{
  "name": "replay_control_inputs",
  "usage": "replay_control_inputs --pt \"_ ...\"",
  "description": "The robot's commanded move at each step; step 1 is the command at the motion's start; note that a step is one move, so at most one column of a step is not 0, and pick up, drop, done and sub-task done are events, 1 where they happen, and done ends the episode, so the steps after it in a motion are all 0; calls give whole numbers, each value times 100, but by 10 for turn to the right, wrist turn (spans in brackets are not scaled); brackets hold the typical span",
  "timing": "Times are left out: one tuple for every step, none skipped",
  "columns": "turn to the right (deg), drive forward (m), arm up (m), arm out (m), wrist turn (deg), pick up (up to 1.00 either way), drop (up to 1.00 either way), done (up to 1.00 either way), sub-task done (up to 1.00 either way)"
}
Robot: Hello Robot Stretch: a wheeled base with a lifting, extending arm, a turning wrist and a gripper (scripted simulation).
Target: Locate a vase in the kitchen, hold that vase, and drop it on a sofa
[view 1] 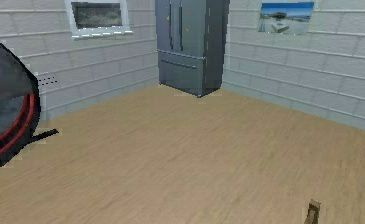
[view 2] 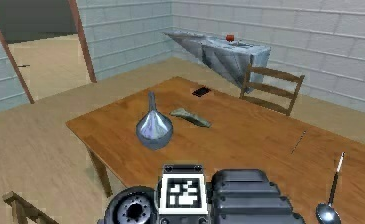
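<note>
Blue-grey vase stands upright on wooden table, flat greenish item just beside it. Claw at bottom edge; cannot tell whether it holds anything.

**Cropped, occluded and unresolved items**

In the forward view, we note a dark rounded body with a red stripe cut by the left edge. A grey refrigerator and a framed picture are both cropped at the top. We cannot identify a small brown object at the bottom edge. In the arm side view, the wooden table runs off the right and bottom edges and hides the lower part of a wooden chair. A dark flat item, a greyish item and a red speck on the far grey counter are too small to name. The gripper is cut by the bottom edge; we cannot make out its fingers or tell whether it holds anything.
</note>
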Motion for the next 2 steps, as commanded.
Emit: replay_control_inputs --pt "0 0 0 42 0 0 0 0 0" --pt "0 0 0 0 450 0 0 0 0"
